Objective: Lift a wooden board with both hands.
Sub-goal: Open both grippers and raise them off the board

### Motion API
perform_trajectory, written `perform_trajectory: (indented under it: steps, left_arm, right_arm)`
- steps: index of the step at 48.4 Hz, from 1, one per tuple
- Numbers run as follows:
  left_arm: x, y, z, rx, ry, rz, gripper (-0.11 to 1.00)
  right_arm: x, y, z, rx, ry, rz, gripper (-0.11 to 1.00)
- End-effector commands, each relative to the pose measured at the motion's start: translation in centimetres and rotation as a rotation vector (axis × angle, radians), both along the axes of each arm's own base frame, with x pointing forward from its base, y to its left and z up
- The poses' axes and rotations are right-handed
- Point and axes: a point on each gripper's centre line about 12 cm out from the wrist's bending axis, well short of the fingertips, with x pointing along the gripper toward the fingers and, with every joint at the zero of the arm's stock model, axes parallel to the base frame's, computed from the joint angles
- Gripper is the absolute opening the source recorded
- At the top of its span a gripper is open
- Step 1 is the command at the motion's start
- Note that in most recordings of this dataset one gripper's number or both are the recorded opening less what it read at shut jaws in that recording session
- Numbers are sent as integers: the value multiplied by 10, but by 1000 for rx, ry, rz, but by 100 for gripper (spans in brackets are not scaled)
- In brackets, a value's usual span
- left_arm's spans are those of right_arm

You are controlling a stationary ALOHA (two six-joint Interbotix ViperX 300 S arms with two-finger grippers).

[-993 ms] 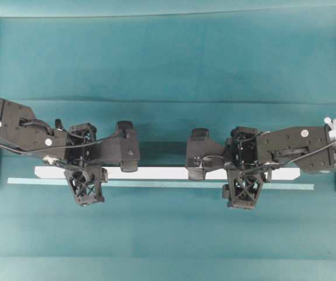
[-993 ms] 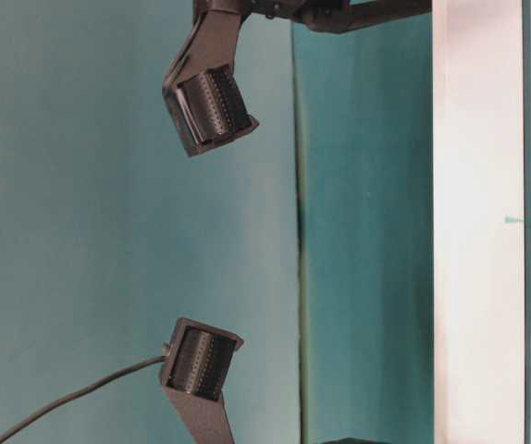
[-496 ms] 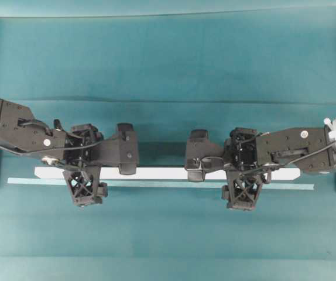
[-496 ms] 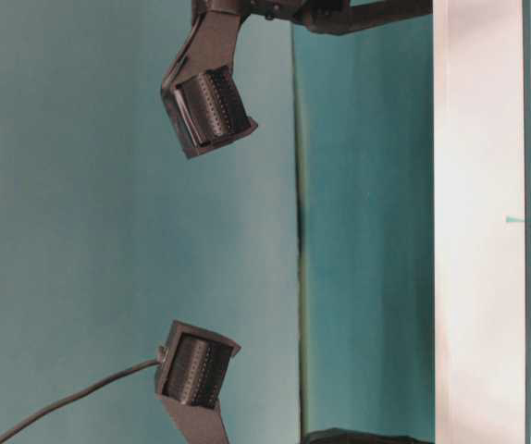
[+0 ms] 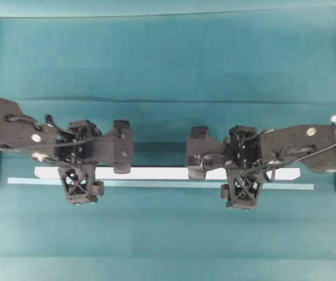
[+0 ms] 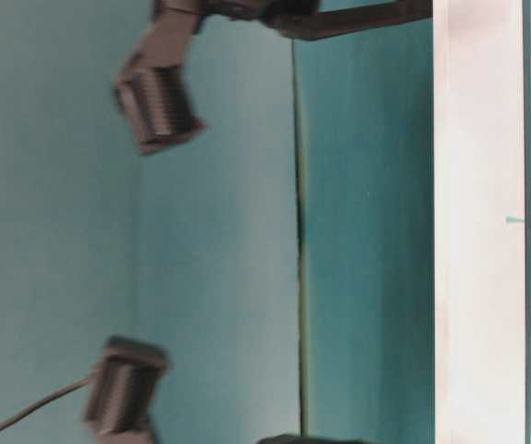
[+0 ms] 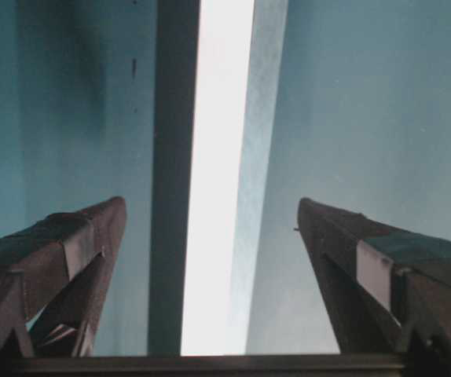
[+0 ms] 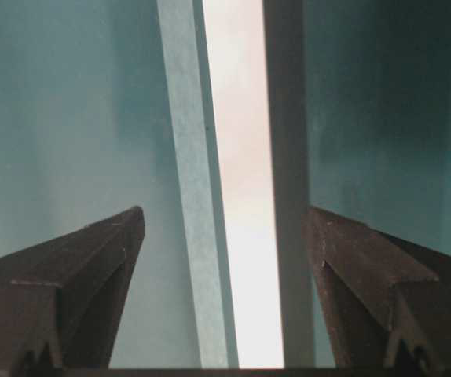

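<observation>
Board [image 5: 162,173] lying on teal cloth [image 5: 168,64] beside a pale strip [image 5: 156,184], left gripper [image 7: 210,236] and right gripper [image 8: 221,236] both spread wide astride it, ungripped; no legible writing.

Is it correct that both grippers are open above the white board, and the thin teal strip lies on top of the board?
Not quite. The thin teal strip lies on the table beside the wooden board, along its long edge, as the overhead view shows. The left gripper and right gripper are indeed open above the board.

white wooden board [image 5: 162,173], pale teal strip [image 5: 156,184], black lattice fingers [image 5: 78,182]
</observation>
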Motion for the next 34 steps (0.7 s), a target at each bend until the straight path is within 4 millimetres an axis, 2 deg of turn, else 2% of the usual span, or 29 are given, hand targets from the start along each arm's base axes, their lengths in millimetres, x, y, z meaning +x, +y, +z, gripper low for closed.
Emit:
perform_trajectory:
  steps: [1, 11, 22, 30, 34]
  left_arm:
    - [0, 0, 22, -3, -57, 3, 96]
    - [-8, 1, 60, -5, -179, 3, 96]
    - [-19, 2, 103, -9, -337, 6, 96]
    - [-28, 2, 135, -14, -500, 4, 96]
    - [-35, 2, 143, -15, -561, 3, 96]
  right_arm:
    - [4, -4, 22, 6, -67, -23, 87]
    - [0, -10, 65, 7, -196, -41, 87]
    - [-13, -11, 108, 9, -327, -40, 87]
    - [-25, -11, 127, 9, -394, -42, 87]
    - [-30, -11, 135, 9, -435, -41, 87]
